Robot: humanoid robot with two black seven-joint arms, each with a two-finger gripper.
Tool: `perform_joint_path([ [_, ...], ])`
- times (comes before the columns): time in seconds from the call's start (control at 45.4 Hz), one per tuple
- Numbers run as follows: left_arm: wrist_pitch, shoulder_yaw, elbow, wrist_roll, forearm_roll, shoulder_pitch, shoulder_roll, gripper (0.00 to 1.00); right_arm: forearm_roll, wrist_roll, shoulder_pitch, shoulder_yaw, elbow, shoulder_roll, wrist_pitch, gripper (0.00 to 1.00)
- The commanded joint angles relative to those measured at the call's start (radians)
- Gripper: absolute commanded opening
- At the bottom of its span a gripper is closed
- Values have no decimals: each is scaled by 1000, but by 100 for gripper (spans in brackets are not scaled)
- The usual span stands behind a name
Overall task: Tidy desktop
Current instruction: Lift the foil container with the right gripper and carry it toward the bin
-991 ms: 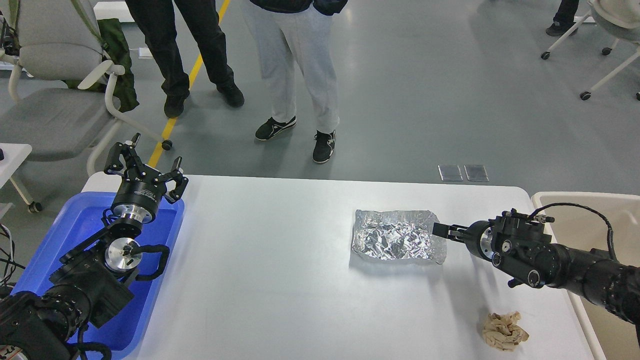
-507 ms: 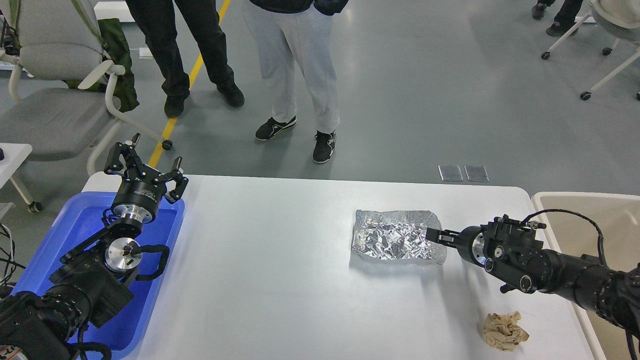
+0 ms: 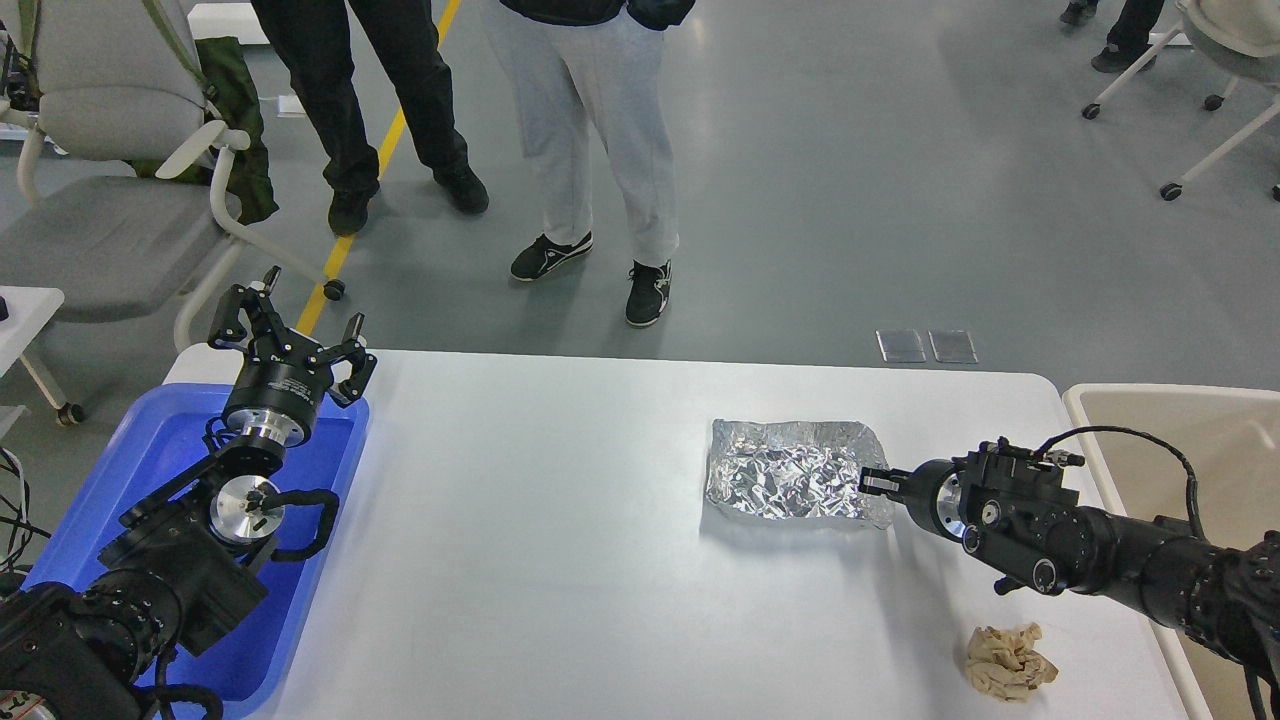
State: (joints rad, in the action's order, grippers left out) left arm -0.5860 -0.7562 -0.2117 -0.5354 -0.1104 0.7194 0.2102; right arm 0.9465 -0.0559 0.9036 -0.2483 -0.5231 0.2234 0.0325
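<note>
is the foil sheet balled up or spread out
Spread out: the foil sheet lies flat on the desktop, crinkled but roughly rectangular, unlike the crumpled brown paper wad.

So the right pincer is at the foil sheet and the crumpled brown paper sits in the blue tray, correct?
Not quite. The head view shows the crumpled brown paper lying on the white desktop, not in the blue tray. The right pincer is indeed at the foil sheet.

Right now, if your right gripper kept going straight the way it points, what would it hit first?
The foil. My right gripper points left at its right edge and looks at or nearly touching it, though one view leaves its height above the desktop unclear.
</note>
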Motion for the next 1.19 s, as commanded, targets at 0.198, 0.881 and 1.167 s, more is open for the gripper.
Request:
perform_joint_path([
  [0.198,0,0,0,0,0,0,0,100,-6,-16,18,-2,-32,5,-6,0],
  [0.881,0,-2,0,0,0,0,0,100,-78,-10,273,-3,-466,359,-109,0],
  [1.167,0,0,0,0,0,0,0,100,-124,44,486,-2,-618,544,-227,0],
])
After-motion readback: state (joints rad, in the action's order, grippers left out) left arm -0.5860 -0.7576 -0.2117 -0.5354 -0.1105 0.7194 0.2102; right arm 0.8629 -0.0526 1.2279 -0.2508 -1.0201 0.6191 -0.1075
